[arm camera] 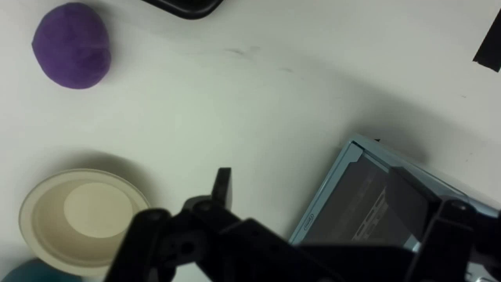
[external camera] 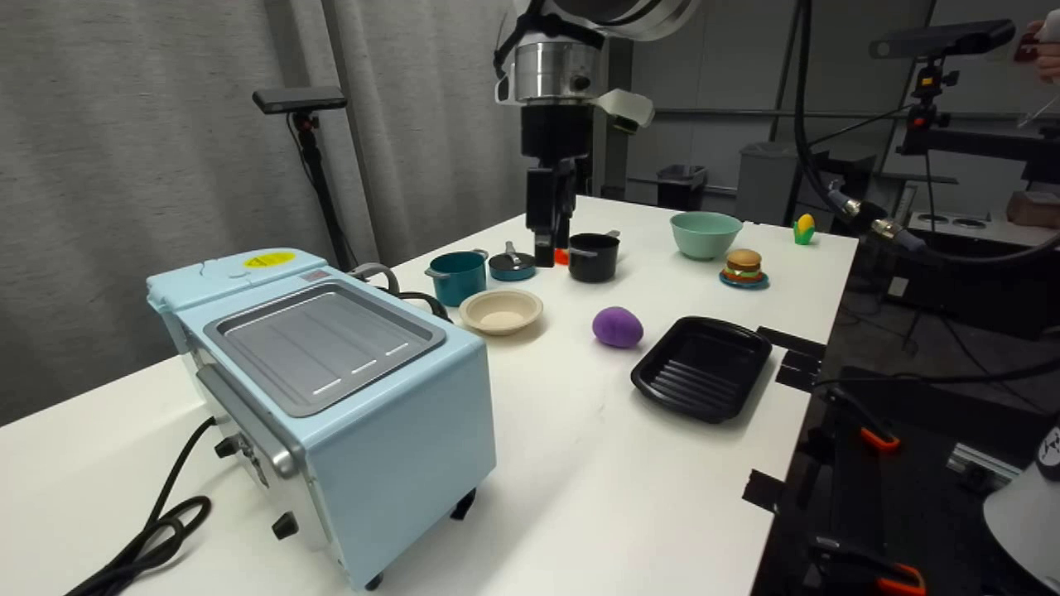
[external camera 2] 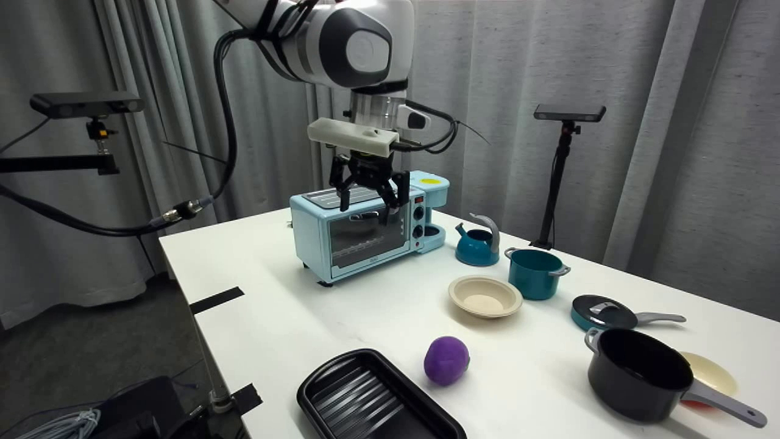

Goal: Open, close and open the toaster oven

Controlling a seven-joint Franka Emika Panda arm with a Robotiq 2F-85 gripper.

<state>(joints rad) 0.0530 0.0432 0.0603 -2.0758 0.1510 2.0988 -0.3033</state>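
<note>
The light blue toaster oven [external camera: 406, 455] stands on the white table with its grey ribbed top panel [external camera: 327, 348] up. In an exterior view, its dark glass door [external camera 2: 365, 235] is shut, and a bright handle [external camera 2: 364, 216] shows partly behind the gripper fingers. My gripper [external camera 2: 368, 206] is open and empty, pointing down in front of and above the oven's door side, apart from it. It also shows in an exterior view [external camera: 546, 248]. In the wrist view, the spread fingers [arm camera: 311, 172] show, with one finger covering part of the oven door [arm camera: 352, 196].
A beige bowl [external camera 2: 484, 297], purple toy [external camera 2: 446, 361] and black tray [external camera 2: 378, 399] lie before the oven. A blue kettle [external camera 2: 477, 246], teal pot [external camera 2: 534, 274], lidded pan [external camera 2: 603, 312] and black pot [external camera 2: 637, 378] stand along the far side. A black cord [external camera: 157, 530] lies behind the oven.
</note>
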